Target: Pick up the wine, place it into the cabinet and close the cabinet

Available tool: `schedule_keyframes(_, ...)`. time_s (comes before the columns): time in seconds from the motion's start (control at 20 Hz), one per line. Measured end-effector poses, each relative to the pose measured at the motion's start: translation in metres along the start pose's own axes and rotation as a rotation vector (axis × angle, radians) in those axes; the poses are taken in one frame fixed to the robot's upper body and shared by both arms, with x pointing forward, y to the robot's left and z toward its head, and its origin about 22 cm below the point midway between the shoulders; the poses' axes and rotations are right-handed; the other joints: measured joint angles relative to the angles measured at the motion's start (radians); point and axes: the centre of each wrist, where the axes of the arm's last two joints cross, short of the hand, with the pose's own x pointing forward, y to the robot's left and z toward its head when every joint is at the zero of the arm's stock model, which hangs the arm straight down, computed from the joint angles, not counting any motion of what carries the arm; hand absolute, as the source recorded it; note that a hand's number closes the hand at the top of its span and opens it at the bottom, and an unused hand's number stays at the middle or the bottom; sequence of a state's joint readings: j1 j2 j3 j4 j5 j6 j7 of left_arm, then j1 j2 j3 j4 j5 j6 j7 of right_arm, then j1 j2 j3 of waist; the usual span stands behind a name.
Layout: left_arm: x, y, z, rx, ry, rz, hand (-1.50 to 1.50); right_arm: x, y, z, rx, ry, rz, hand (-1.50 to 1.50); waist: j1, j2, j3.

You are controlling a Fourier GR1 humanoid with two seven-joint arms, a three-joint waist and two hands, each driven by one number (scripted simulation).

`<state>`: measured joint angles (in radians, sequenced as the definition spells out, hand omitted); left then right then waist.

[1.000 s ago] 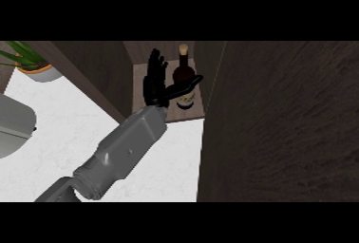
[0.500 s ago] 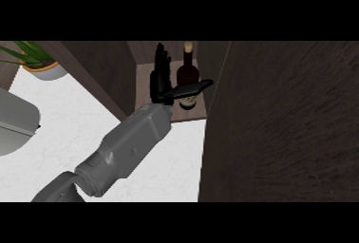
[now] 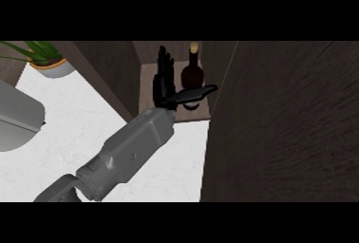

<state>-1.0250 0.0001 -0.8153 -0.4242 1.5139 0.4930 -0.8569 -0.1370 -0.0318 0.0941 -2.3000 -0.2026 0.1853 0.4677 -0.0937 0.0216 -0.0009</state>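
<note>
Head view: you are looking at the left hand reaching into the cabinet. It is open, with straight fingers pointing up just left of the wine and the thumb sticking out to the right across the bottle's lower part. Compared with half a second ago, the fingers are drawing closer together and sinking slightly lower beside the bottle. The wine is standing upright on the shelf, where it was earlier, and the dark door is hanging to its right.
</note>
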Motion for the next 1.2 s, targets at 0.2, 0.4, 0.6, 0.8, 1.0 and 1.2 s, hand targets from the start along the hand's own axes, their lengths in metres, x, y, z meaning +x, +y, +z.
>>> schedule_keyframes(0.2, -0.004, -0.003, 0.011, -0.034, 0.008, 0.027, -1.50, 0.001, 0.000, 0.001, -0.005, 0.004, 0.000, -1.50, 0.013, -0.004, 0.000)
schedule_keyframes(0.4, -0.006, -0.007, 0.019, -0.069, 0.013, 0.040, -1.50, 0.001, 0.001, 0.004, -0.023, 0.011, 0.000, -1.50, 0.029, -0.008, 0.000)
schedule_keyframes(0.6, -0.009, -0.009, 0.029, -0.097, 0.015, 0.040, -1.50, 0.000, 0.003, 0.007, -0.034, 0.016, 0.005, -1.50, 0.042, -0.011, 0.001)
schedule_keyframes(0.8, -0.015, -0.003, 0.036, -0.110, 0.004, 0.031, -1.50, 0.003, 0.002, 0.009, -0.044, 0.018, 0.010, -1.50, 0.055, -0.015, 0.001)
schedule_keyframes(1.0, -0.020, 0.000, 0.047, -0.128, -0.001, 0.036, -1.50, 0.004, 0.001, 0.011, -0.061, 0.030, 0.017, -1.50, 0.072, -0.019, 0.001)
schedule_keyframes(1.2, -0.021, 0.001, 0.058, -0.149, -0.008, 0.047, -1.50, 0.000, -0.002, 0.010, -0.076, 0.025, 0.022, -1.50, 0.085, -0.021, 0.001)
